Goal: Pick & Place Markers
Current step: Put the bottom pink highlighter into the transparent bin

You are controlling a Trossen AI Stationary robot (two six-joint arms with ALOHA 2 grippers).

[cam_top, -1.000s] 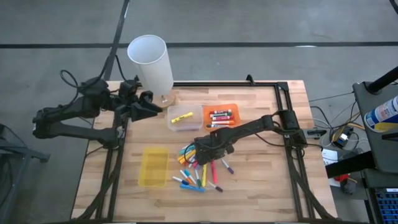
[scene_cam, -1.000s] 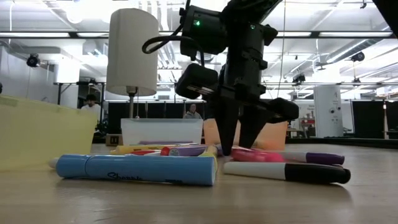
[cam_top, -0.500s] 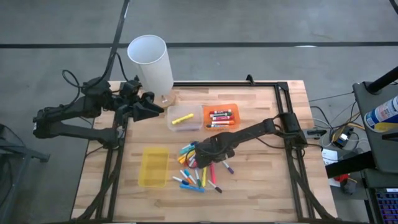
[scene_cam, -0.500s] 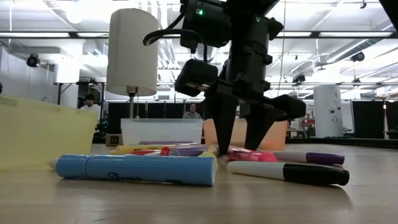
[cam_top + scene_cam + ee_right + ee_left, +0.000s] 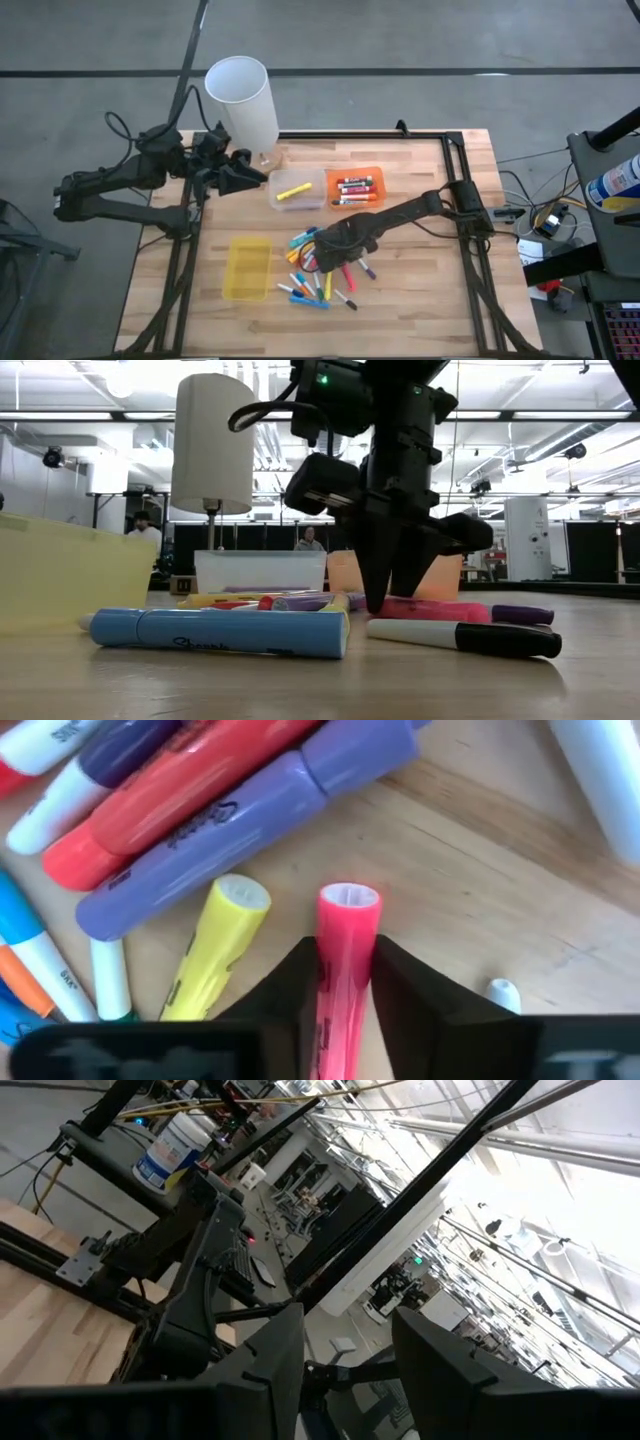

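Observation:
Several markers [image 5: 318,275] in mixed colours lie in a loose pile on the wooden table, toward its near edge. My right gripper [image 5: 322,262] stands over the pile, fingers pointing down, and is shut on a pink marker [image 5: 346,945]. In the low view that pink marker [image 5: 432,610] lies flat at the foot of my right gripper [image 5: 385,598]. A yellow marker [image 5: 212,955] and a purple one [image 5: 250,815] lie beside it. My left gripper [image 5: 252,172] hangs open off the table's far left corner, touching nothing. My right gripper pinches the pink marker's barrel [image 5: 345,970] between its two fingers [image 5: 296,995], a short way behind the marker's flat end [image 5: 349,900]. The fingers come from above, pointing down, and lie across the marker. The marker lies level on the table.
A clear tray [image 5: 297,192] holds one yellow marker; an orange tray [image 5: 356,186] beside it holds several markers. A yellow tray [image 5: 247,268] sits left of the pile. A tall white cylinder [image 5: 243,100] stands at the far left corner. People show in the room beyond.
My right gripper has shifted a little toward the table's near edge over the pile. Its fingers were first part open, then shut on the pink marker. The left arm has kept still.

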